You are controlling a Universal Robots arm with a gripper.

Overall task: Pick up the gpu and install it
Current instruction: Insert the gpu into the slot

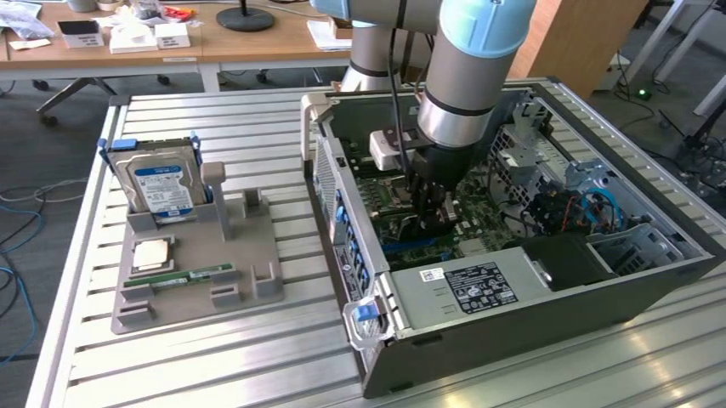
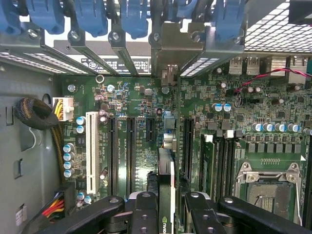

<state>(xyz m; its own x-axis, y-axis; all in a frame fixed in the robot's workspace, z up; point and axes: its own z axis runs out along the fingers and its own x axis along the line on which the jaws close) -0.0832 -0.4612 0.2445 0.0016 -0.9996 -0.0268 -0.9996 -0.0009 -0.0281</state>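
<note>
Gpu [image 2: 165, 183] is hanging edge-on over the motherboard [image 2: 234, 112], pinched between the two dark fingers [image 2: 145, 214] of the gripper [image 2: 168, 217], which are pressing on its flat faces. Judging from that pose, the card is being carried upright so that its lower edge is facing the motherboard's expansion slots [image 2: 130, 151], with its length running parallel to them and its far end pointing at the rear bracket openings under the blue latches [image 2: 134, 17]. In the exterior view the gripper [image 1: 433, 208] is reaching down inside the open computer case [image 1: 545, 327], close above the motherboard [image 1: 386, 191], which suits a straight downward press into a slot.

Several things are proving hard to read. The card is covering whatever lies directly beneath it on the motherboard, so I cannot tell which slot it is lining up with, or whether its edge is already touching one. Its pale end bracket is blending with the metal near the rear openings, and its near end is running out of the wrist view. In the exterior view the arm is hiding most of the gpu. Well apart from the motherboard, outside the case, a grey holder [image 1: 261, 255] on the tabletop [image 1: 227, 374] is keeping the hard drive [image 1: 159, 183] upright.
</note>
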